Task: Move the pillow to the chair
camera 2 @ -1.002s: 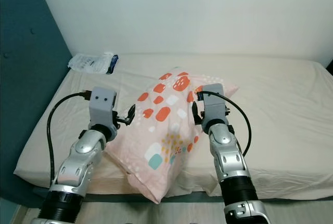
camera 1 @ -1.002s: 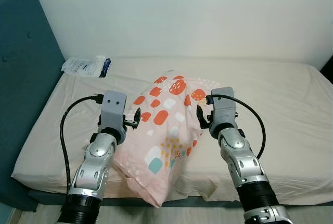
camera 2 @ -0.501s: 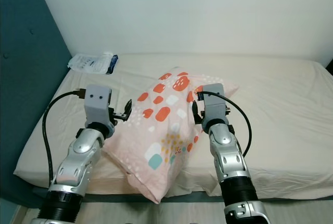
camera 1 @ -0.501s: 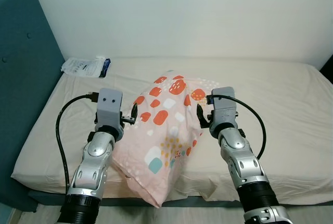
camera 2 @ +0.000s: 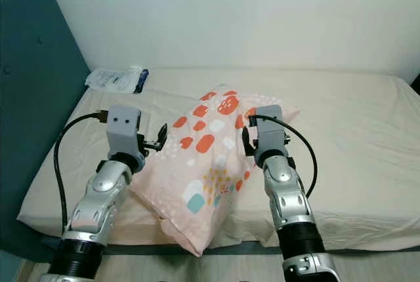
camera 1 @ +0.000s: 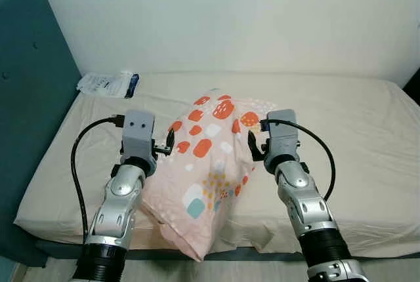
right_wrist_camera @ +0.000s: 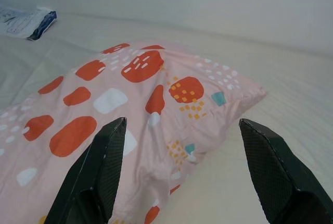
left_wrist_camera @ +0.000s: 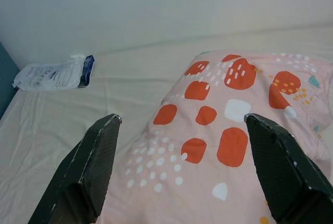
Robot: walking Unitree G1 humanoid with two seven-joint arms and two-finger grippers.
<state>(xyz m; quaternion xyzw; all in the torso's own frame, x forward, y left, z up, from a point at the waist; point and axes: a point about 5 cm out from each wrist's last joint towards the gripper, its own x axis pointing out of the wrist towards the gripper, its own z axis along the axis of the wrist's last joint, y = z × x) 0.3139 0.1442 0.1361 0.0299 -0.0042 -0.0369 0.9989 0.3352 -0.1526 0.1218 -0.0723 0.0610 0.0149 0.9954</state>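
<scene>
A pink pillow [camera 1: 210, 164] with red, white and teal patches lies on the beige bed [camera 1: 354, 124], one corner hanging over the front edge. My left gripper [camera 1: 168, 145] is at the pillow's left side, open, fingers [left_wrist_camera: 96, 161] spread wide with the pillow ahead of them. My right gripper [camera 1: 253, 145] is at the pillow's right side, also open, with the pillow [right_wrist_camera: 130, 104] between and beyond its fingers [right_wrist_camera: 101, 166]. Neither holds anything.
A white and blue plastic packet [camera 1: 108, 84] lies at the bed's back left corner. A teal upholstered headboard [camera 1: 29, 79] rises on the left. A white wall stands behind the bed. The bed's right half is bare sheet.
My left gripper drew slightly left, away from the pillow's side, then edged back a little. The right arm and the pillow have stayed put.
</scene>
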